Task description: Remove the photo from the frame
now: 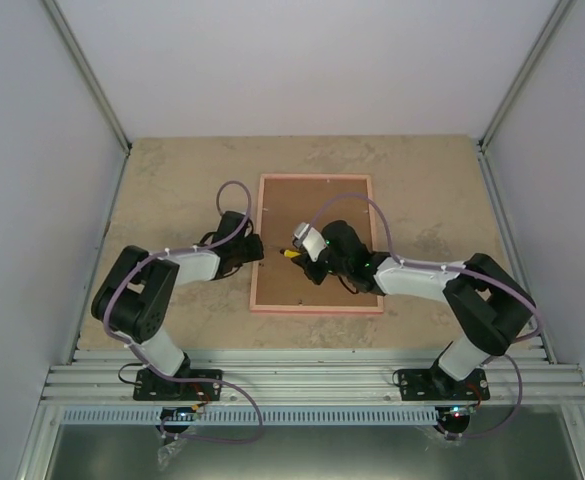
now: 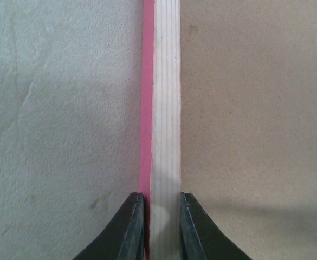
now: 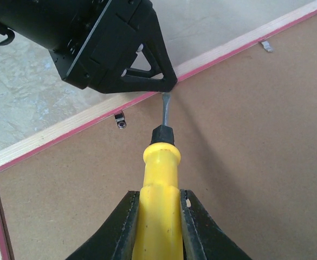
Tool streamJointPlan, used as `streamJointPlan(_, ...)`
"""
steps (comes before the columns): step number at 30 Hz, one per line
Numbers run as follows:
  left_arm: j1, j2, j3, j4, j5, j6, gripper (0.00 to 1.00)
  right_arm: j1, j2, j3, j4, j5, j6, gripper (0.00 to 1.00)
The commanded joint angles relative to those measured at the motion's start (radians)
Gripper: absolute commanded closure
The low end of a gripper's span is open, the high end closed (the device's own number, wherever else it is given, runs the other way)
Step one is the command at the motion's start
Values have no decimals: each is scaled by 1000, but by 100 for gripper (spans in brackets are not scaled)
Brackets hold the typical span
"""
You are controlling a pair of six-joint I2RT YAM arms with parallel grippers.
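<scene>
In the middle of the tan desk (image 1: 172, 190), the thin pink rectangular frame (image 1: 312, 205) lies face down, brown board back up. The left claw (image 2: 162, 203) is squeezed onto the frame's left rail. The right claw (image 3: 159, 197) is squeezed on a yellow plastic-handled screwdriver (image 3: 161, 162) w/ its metal tip at that rail, beside the left claw.

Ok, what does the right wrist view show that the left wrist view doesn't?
Only the right wrist view: a yellow screwdriver held in the right end effector, its blade tip at the frame rail beside the left end effector, plus two metal clips on the backing. Only the left wrist view: the left end effector's fingers closed either side of the pale rail, close up. Both: the frame's pink edge, the brown backing and the table.
</scene>
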Motion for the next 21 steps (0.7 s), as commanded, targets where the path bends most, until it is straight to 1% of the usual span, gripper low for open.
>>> streamJointPlan(1, -2, -14, -57, -84, 67, -53, 91, 4, 31, 33, -40, -70, 4, 100)
streamJointPlan(10, -2, -50, -105, -82, 85, -40, 87, 16, 59, 52, -45, -112, 6, 100)
streamJointPlan(16, -2, -73, -103, -83, 95, -42, 86, 22, 96, 67, -48, -118, 10, 100)
streamJointPlan(21, -3, -55, -92, -86, 101, -40, 86, 27, 107, 72, -53, -125, 9, 100)
